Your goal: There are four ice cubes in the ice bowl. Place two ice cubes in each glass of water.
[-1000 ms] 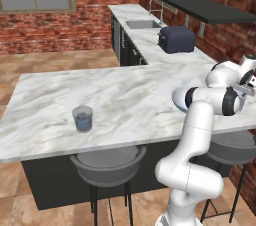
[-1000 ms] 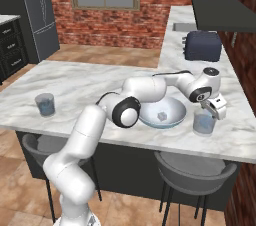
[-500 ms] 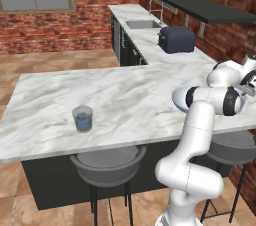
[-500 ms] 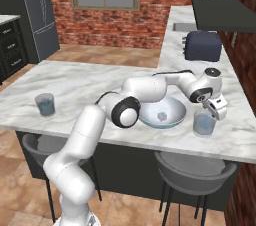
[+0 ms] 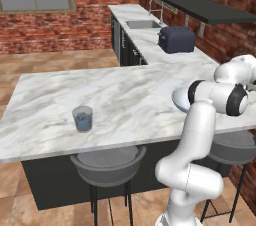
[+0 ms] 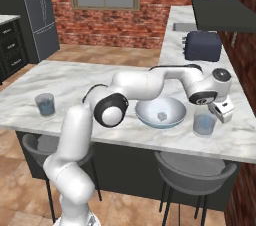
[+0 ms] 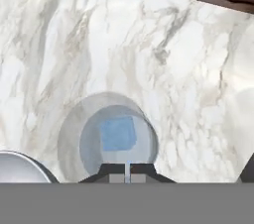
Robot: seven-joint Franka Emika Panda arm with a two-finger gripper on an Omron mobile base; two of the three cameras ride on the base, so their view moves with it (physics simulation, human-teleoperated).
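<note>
Your pincer (image 7: 127, 168) hangs right over the near glass (image 6: 204, 121), the one just beside the bowl (image 6: 161, 112) on the right end of the table (image 6: 90, 82). In the hand view its two fingertips stand almost together, with only a thin slit between them and nothing visibly held, so you can take it as closed and empty. Look down into that glass (image 7: 110, 135) and you see one pale blue square floating in the water, which reads as an ice cube (image 7: 118, 133) already in; whether a second lies under it you cannot tell from here. In the bowl you can make out a single cube (image 6: 162, 116) near the middle; any others are too small or too hidden by the rim to count. The far glass (image 5: 82, 118) stands well apart at the left end of the table (image 5: 125, 95), and ice shows at the top of its water. Judged from that, you are partway through: the near glass has at least one cube, the bowl is not yet emptied, and the far glass already has its ice.
</note>
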